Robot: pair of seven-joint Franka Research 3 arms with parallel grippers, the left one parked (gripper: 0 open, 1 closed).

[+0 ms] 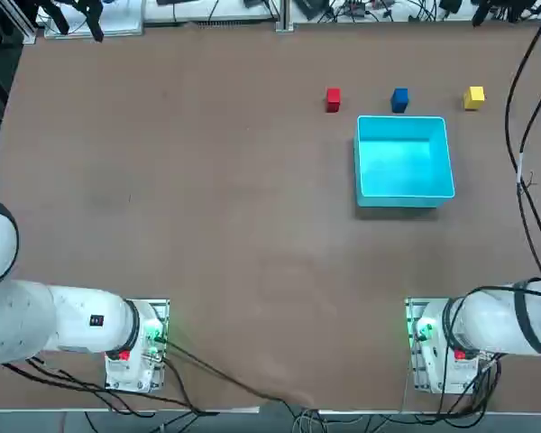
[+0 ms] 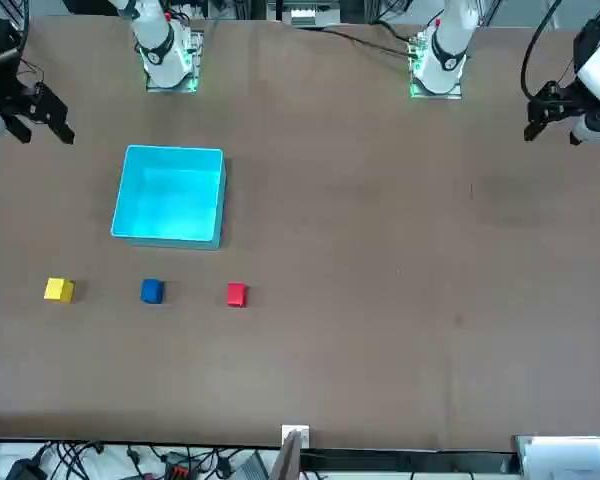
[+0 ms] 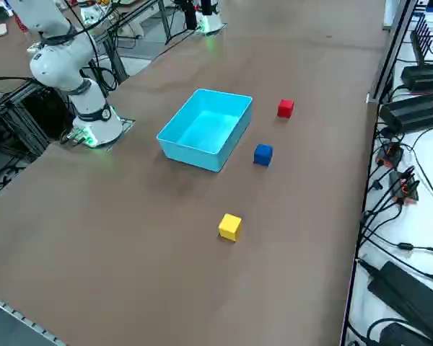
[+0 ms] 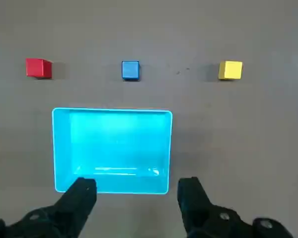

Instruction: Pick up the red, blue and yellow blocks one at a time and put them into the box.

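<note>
Beyond the far wall of the box (image 4: 111, 148) you've got red block (image 4: 38, 68), blue block (image 4: 130, 70) and yellow block (image 4: 230, 70) in a row on the table, box empty. Your right gripper (image 4: 136, 191) hangs high over the near wall, fingers spread wide, holding nothing. Watch the blue: it sits near the far wall, so a careless descent could clip the rim and shove the box.

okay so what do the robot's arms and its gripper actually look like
Both arms are white, rounded segments with dark joint bands, on metal bases lit green with a red spot; black cables trail off behind them. The right arm carries a black right gripper with two chunky matte fingers, open. The left arm bears a small dark marking.
</note>
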